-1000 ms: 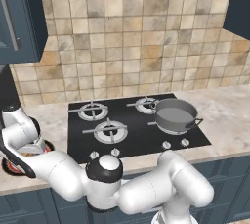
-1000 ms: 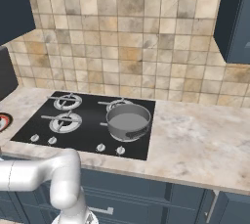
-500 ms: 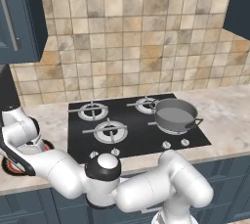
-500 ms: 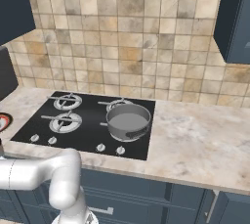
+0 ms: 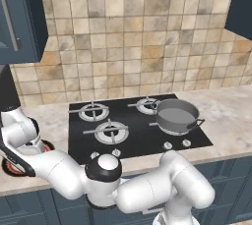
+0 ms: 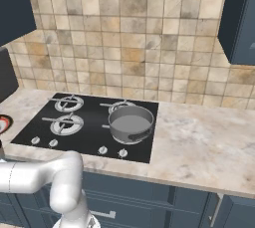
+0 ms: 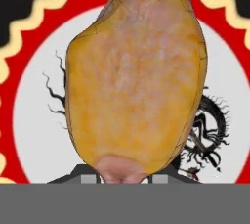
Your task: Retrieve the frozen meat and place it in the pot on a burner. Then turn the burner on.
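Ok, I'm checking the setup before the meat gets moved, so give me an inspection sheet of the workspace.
Surface: marbled counter with black four-burner hob.
Job's things: frozen meat lies on the patterned plate; pot sits on the hob's near right burner, nothing inside.
Clutter: nothing seen.
Claw: claw down at the meat, which hides its tips; grip cannot be confirmed.
Cables: nothing seen.
Surroundings: tiled backsplash, dark blue cabinets.

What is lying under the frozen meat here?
The frozen meat lies on a patterned plate with a white centre, red ring and black rim. The meat covers most of the plate's dark drawing.
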